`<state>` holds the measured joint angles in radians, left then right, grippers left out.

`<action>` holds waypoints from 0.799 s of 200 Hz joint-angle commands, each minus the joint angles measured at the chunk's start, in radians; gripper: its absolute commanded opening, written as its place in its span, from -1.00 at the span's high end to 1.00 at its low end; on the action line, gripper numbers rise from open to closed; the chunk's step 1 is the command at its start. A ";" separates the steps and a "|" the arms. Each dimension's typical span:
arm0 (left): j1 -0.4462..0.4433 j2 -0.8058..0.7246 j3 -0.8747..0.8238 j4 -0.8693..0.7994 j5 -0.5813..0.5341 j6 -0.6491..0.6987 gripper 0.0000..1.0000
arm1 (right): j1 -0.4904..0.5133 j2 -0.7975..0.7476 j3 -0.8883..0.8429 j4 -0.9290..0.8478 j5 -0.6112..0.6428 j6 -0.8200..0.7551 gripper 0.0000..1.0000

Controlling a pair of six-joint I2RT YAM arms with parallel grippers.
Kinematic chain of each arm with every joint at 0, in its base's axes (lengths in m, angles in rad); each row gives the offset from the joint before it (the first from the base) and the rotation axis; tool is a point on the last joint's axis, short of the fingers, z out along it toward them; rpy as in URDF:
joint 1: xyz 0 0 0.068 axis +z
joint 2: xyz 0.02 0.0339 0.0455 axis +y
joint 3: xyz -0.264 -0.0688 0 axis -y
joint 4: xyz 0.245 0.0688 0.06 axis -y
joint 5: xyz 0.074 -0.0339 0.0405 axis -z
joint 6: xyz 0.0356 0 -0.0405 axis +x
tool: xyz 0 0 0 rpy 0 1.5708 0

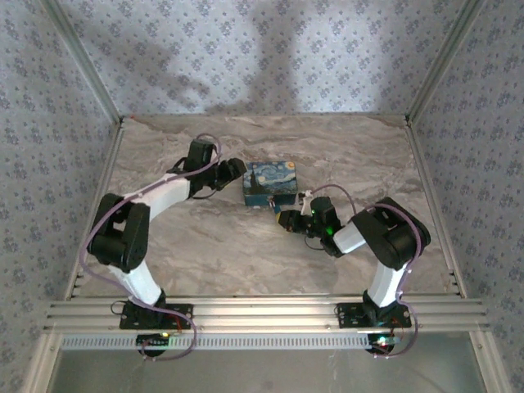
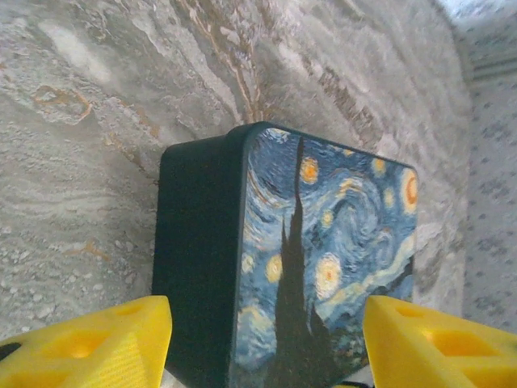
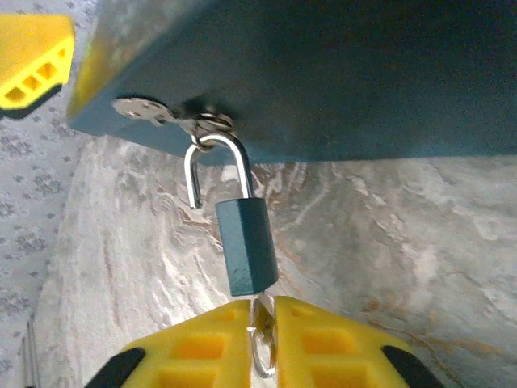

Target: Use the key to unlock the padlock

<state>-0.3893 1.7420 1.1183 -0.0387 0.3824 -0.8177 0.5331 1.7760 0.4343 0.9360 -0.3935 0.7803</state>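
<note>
where the top view has the left gripper (image 1: 232, 170) at the box (image 1: 271, 183) and the right gripper (image 1: 286, 219) near it, the left wrist shows jaws wide astride it. right wrist: jaws pinch the key (image 3: 262, 343) in the padlock (image 3: 246, 242), shackle (image 3: 220, 145) open on the hasp (image 3: 153, 109); a skewed tug could bend the key.

The top camera looks down from behind both arms over the whole bench (image 1: 246, 270). The left wrist camera peers past the left claw (image 2: 265, 331) at the painted box (image 2: 323, 242) just ahead; the right wrist camera, past the right claw (image 3: 262, 319), closely faces another side of that box.
</note>
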 commanded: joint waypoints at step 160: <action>-0.067 0.019 -0.083 -0.099 -0.015 0.084 -0.14 | -0.138 -0.009 0.216 -0.164 -0.194 -0.139 -0.11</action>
<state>-0.4400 1.7943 1.0885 -0.0807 0.3927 -0.7479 0.4137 1.7271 0.6060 0.8066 -0.5350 0.6830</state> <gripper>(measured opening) 0.571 0.552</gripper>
